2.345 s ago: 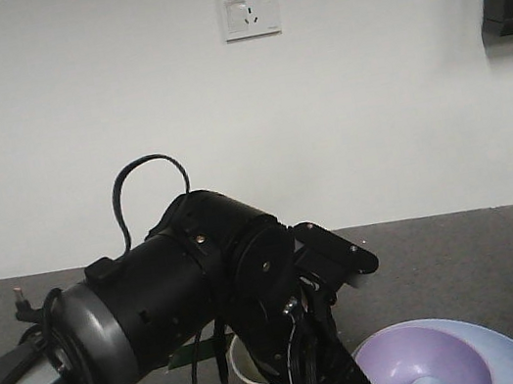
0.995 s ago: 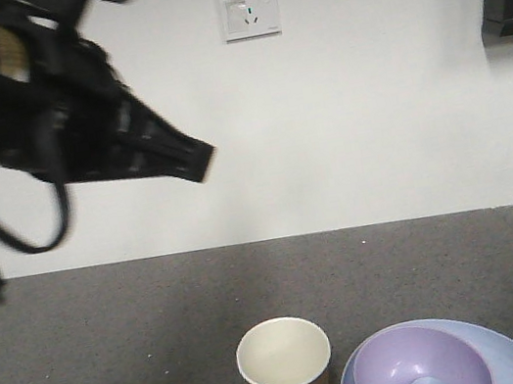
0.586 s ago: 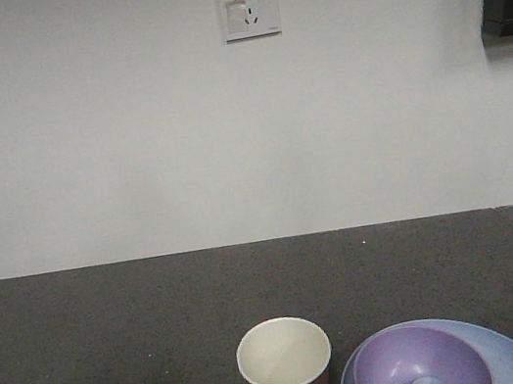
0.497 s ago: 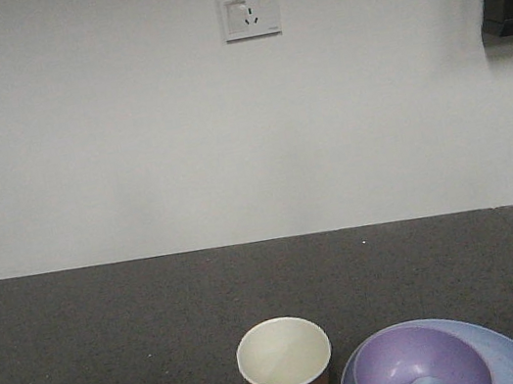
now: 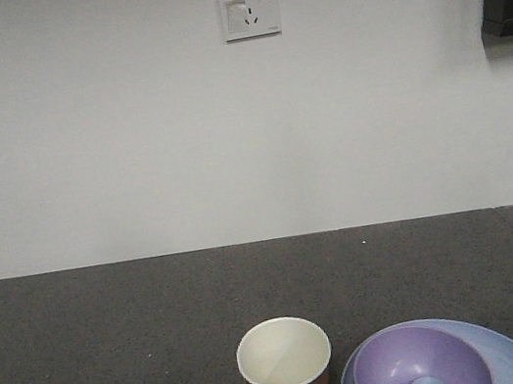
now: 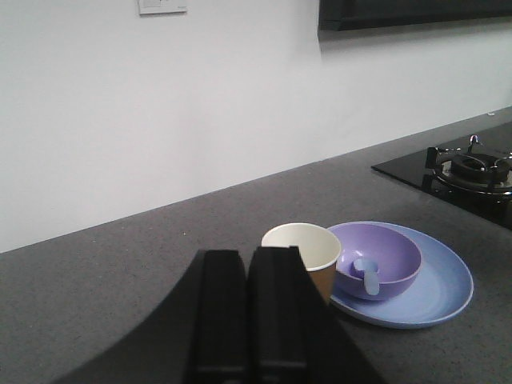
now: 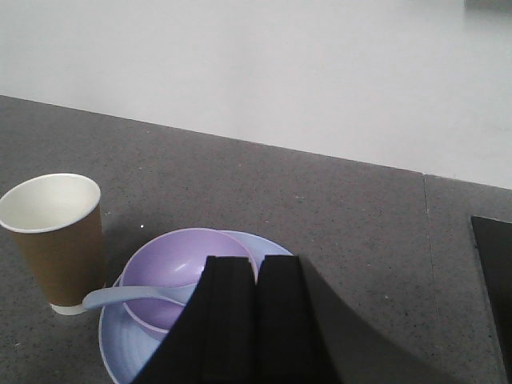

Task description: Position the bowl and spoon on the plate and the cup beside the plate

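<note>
Left wrist view shows the left claw (image 6: 248,320) pinched shut and empty, as is the right claw (image 7: 246,320) in its own view. Just ahead, the cup (image 6: 302,258) stands upright on the bench (image 6: 120,272), beside the plate (image 6: 436,292), which carries the bowl (image 6: 384,254) and spoon (image 6: 370,275). Its paper wall looks light and crushable, so a gentle mid-wall grip seems wisest.

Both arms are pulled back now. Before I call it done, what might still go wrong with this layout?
The cup stands upright very close to the plate, so any pass nearby may tip it. The spoon has its handle sticking out over the rim of the bowl toward the cup; a brush might flip it out. Both hands look shut.
</note>
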